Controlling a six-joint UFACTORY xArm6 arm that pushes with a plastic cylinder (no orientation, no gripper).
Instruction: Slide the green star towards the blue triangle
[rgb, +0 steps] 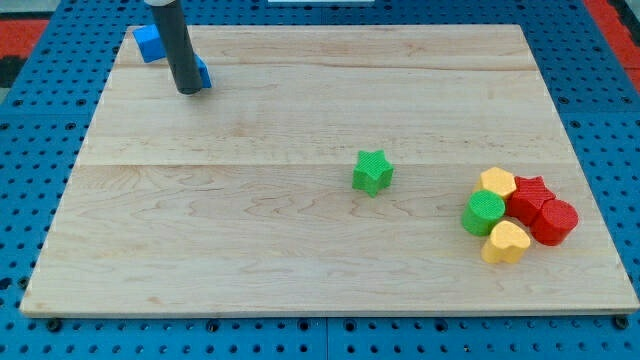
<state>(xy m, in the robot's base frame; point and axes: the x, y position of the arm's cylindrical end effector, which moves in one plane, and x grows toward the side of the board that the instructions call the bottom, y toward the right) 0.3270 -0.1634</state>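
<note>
The green star (372, 172) lies alone near the middle of the wooden board (300, 260), a little to the view's right. My tip (187, 91) rests on the board at the view's top left, far from the star. A blue block (203, 74) sits right behind the rod, mostly hidden by it, so I cannot make out its shape. Another blue block (149, 43) lies just up and left of it, at the board's top left corner; its shape is also unclear.
A tight cluster sits at the view's right: a yellow block (497, 181), a green cylinder (483, 213), a red star (529, 193), a red block (553, 222) and a yellow heart (506, 242). The board's edges border a blue pegboard (30, 180).
</note>
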